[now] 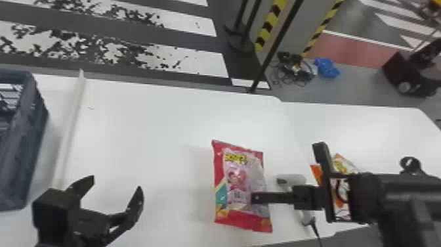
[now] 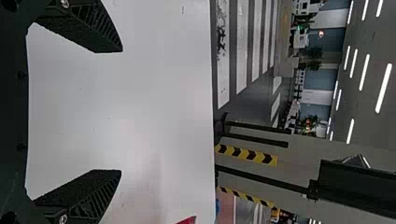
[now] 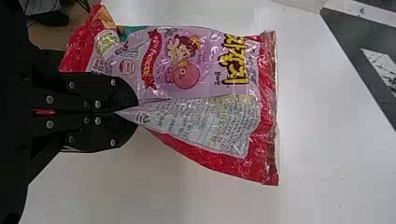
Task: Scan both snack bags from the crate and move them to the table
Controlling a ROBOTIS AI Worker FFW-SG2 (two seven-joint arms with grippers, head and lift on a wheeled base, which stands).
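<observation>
The right hand [image 1: 256,197] is gripping the red snack bag [image 1: 236,184] by a pinched fold, its fingers closing on the film; the bag is extending ahead of the fingertips, over the table [image 1: 147,131]. Contact with the table: cannot tell. The left hand [image 1: 115,184] is standing open and empty, the crate [image 1: 31,138] lying to its left. The scanner [image 1: 295,179] and the orange snack bag [image 1: 344,164] are lying beside the right hand.

Assessed step: handling one bag between scan and set-down; scan status unconfirmed. The next move is probably calling for lifting it up, clear of the table, then releasing.

Condition: glossy, red-ended, lilac-fronted, showing a cartoon figure and yellow lettering, creasing towards the grip.
</observation>
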